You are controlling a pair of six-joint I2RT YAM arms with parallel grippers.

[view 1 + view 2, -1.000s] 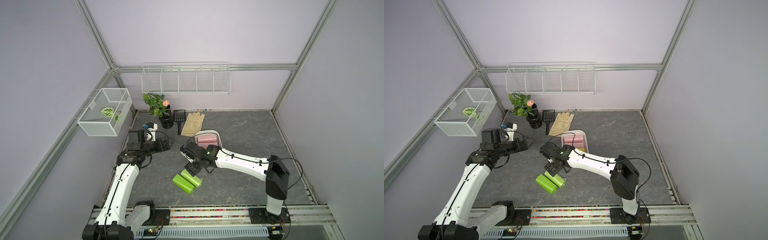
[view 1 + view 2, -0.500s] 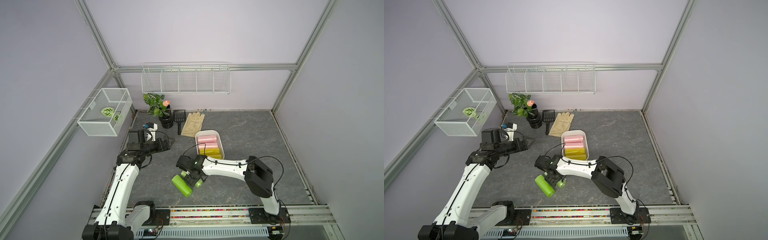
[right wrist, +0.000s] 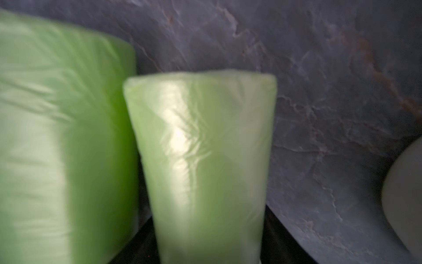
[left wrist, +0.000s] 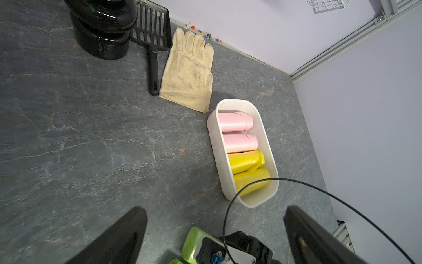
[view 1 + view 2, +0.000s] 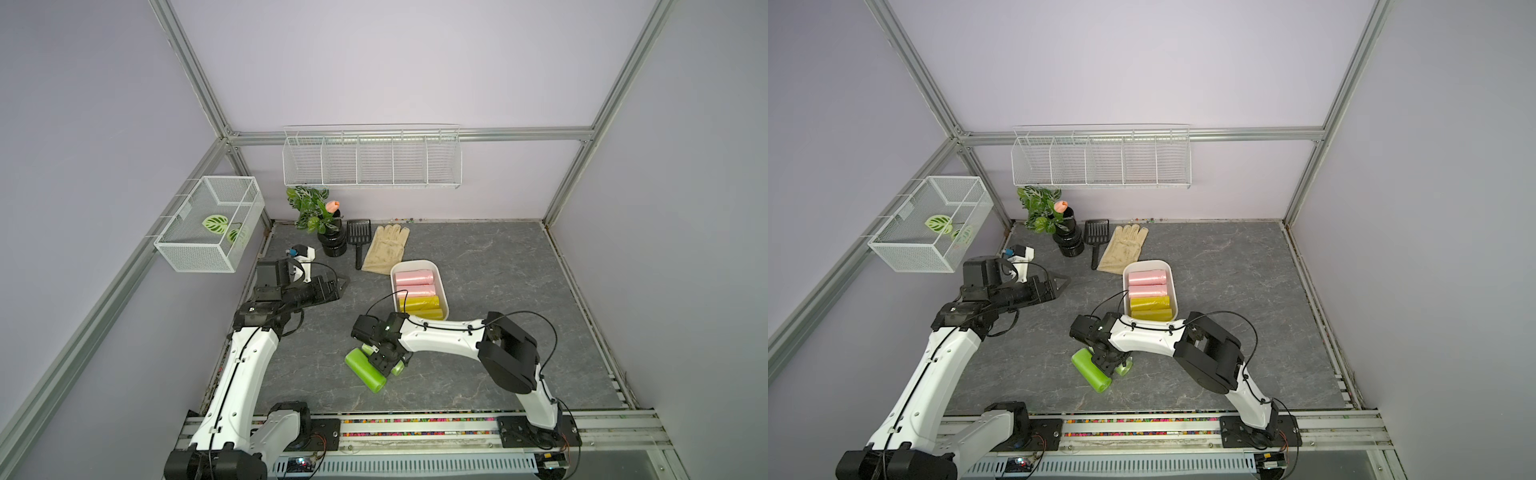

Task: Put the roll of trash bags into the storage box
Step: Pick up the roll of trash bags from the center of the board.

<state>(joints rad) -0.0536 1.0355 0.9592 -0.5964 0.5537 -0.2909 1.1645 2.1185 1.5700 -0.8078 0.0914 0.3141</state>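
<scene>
Noted right arm folded low, elbow out to the right, forearm reaching left across the surface (image 5: 498,270), wrist pitched down. Found right gripper (image 5: 384,360) down over the green roll of trash bags (image 3: 201,148), jaws partly open and straddling it. Cannot tell whether the pads press on it. Placed that roll flat on the surface, outside the storage box (image 5: 415,262) and nearer the front rail.

Logged second green roll (image 5: 365,370) close against the first on its left side, crowding that jaw. Counted two pink rolls (image 5: 415,277) and two yellow rolls (image 5: 422,303) inside the box. Saw the right forearm crossing just in front of the box's near end, its cable looping above the yellow rolls.

Saw left arm raised at left, left gripper (image 4: 214,209) with jaws spread wide, holding nothing, aimed toward the box.

Behind the box: glove (image 5: 386,249), black scoop (image 5: 358,232), potted plant (image 5: 328,232). On the walls: mesh basket (image 5: 212,224), wire rack (image 5: 372,162).

Against a second ago: right gripper down from beside the box to the rolls, elbow swung forward and lower. Left arm unchanged.
</scene>
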